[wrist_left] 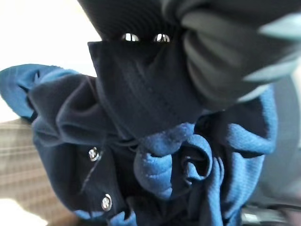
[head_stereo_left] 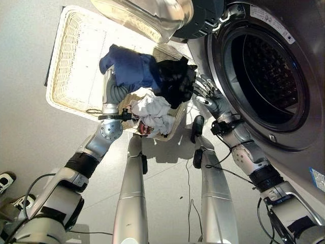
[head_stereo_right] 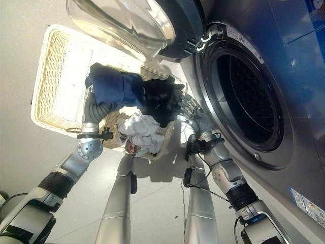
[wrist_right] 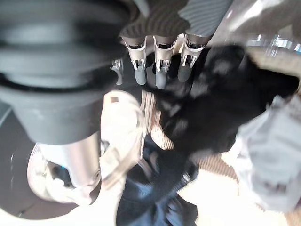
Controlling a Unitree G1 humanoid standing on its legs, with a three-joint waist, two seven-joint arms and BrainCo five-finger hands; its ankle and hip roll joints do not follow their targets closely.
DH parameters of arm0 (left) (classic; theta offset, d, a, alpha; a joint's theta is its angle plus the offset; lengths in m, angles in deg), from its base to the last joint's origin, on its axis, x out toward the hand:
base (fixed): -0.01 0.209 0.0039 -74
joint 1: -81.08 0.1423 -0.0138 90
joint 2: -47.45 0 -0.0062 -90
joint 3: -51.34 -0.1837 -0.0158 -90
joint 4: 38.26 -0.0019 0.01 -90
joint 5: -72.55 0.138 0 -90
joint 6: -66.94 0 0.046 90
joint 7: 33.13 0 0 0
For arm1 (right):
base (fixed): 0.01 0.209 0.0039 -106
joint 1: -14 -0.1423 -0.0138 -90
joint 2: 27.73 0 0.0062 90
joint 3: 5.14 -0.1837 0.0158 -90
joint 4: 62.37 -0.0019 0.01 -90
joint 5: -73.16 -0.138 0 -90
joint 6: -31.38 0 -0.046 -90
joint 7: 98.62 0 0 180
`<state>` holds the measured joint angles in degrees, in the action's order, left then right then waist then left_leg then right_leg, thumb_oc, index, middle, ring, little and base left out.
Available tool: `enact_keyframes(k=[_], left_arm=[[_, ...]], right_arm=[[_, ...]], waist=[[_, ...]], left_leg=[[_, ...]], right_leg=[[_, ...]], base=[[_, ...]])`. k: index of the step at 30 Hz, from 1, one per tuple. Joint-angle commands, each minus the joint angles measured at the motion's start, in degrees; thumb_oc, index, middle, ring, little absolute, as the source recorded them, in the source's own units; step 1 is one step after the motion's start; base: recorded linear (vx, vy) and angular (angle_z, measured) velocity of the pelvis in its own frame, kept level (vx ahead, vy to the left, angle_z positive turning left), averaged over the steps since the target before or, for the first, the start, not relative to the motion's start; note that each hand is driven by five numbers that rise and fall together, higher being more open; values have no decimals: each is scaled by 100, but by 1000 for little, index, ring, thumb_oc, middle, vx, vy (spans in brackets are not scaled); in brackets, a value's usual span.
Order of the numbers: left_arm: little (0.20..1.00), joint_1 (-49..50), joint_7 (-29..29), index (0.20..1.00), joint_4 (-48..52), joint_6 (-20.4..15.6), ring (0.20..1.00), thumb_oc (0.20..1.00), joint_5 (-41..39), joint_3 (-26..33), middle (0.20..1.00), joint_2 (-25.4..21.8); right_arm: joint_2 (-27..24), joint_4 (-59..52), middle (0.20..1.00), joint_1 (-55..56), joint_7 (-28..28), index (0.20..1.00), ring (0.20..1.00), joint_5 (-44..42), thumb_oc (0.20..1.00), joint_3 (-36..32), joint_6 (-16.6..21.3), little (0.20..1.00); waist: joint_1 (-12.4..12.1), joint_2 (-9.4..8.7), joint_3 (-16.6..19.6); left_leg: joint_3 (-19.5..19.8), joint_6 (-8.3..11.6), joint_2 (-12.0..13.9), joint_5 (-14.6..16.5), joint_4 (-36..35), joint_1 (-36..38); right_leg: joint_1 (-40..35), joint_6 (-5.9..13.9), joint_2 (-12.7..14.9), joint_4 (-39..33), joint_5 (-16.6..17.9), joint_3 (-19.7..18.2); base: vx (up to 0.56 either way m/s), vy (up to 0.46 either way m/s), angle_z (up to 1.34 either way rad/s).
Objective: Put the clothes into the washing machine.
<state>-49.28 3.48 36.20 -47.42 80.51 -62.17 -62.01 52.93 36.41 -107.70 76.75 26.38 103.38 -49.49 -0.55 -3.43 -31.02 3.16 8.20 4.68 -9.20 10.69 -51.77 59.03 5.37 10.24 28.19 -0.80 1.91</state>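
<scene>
- I see a blue top (head_stereo_left: 129, 68) bunched up in the air above the basket (head_stereo_left: 76, 61), draped over my left hand so the hand is hidden.
- A black cloth (head_stereo_left: 175, 79) hangs beside it, toward the washing machine (head_stereo_left: 264, 71), touching the blue one.
- White clothes (head_stereo_left: 152, 114) lie crumpled in the basket's near corner.
- The washing machine's round door (head_stereo_left: 147, 15) is swung open, and its drum looks dark.

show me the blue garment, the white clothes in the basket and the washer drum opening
blue garment (head_stereo_left: 129, 68), left eye view, on its bunched middle fold
white clothes (head_stereo_left: 152, 114), left eye view, on the top of the pile
washer drum opening (head_stereo_left: 271, 76), left eye view, on the dark perforated drum inside
</scene>
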Motion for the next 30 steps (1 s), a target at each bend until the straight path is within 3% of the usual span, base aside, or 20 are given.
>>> enact_keyframes(k=[1, 10, 17, 18, 21, 22, 28, 30], left_arm=[[200, -142, -331, 200, 477, -488, 200, 200, 412, 145, 200, 47], [200, -404, -1455, 200, 1312, -701, 200, 200, 615, -400, 200, 263], [200, -483, -1631, 200, 1445, -628, 200, 200, 632, -560, 200, 295], [200, -598, -1962, 200, 1520, -577, 200, 200, 393, -768, 200, 307], [200, -598, -1962, 200, 1520, -577, 200, 200, 393, -768, 200, 307], [200, -691, -2256, 200, 1576, -455, 200, 200, 320, -920, 200, 331], [200, -720, -2357, 200, 1567, -345, 200, 200, 391, -1024, 200, 281], [200, -774, -2476, 200, 1551, -371, 200, 200, 639, -1085, 200, 207]], right_arm=[[-13, -552, 1000, 289, -341, 1000, 1000, -267, 1000, -120, -85, 1000], [111, -971, 1000, 67, -616, 1000, 1000, -553, 1000, 186, -420, 1000], [127, -1020, 1000, 8, -663, 1000, 1000, -601, 1000, 258, -458, 1000], [160, -1041, 1000, -112, -712, 1000, 1000, -757, 1000, 342, -408, 1000], [160, -1041, 1000, -112, -712, 1000, 1000, -757, 1000, 342, -408, 1000], [167, -1084, 1000, -186, -740, 1000, 1000, -864, 1000, 386, -248, 1000], [165, -1164, 1000, -213, -771, 1000, 1000, -1064, 1000, 350, -67, 1000], [160, -1201, 1000, -236, -939, 1000, 1000, -1558, 1000, 275, 3, 1000]], waist=[[104, 186, 123], [105, 159, 123], [109, 155, 123], [109, 151, 123], [109, 151, 123], [111, 151, 123], [118, 154, 123], [122, 156, 123]], left_leg=[[175, -572, -325, 293, 553, -233], [172, -585, -337, 278, 550, -206], [174, -588, -344, 271, 555, -211], [173, -594, -350, 271, 547, -181], [173, -594, -350, 271, 547, -181], [169, -589, -376, 264, 536, -168], [160, -589, -383, 262, 540, -158], [155, -583, -389, 275, 545, -146]], right_leg=[[-385, 28, -244, -997, 776, 162], [-425, 67, -234, -1016, 817, 194], [-421, 69, -247, -1015, 829, 192], [-446, 81, -259, -1013, 836, 200], [-446, 81, -259, -1013, 836, 200], [-465, 92, -253, -1051, 857, 221], [-480, 98, -249, -1059, 864, 229], [-501, 106, -229, -1088, 865, 239]], base=[[12, -32, 3], [0, 0, 0], [0, 0, 0], [0, 0, 0], [0, 0, 0], [0, 0, 0], [0, 0, 0], [0, 0, 0]])
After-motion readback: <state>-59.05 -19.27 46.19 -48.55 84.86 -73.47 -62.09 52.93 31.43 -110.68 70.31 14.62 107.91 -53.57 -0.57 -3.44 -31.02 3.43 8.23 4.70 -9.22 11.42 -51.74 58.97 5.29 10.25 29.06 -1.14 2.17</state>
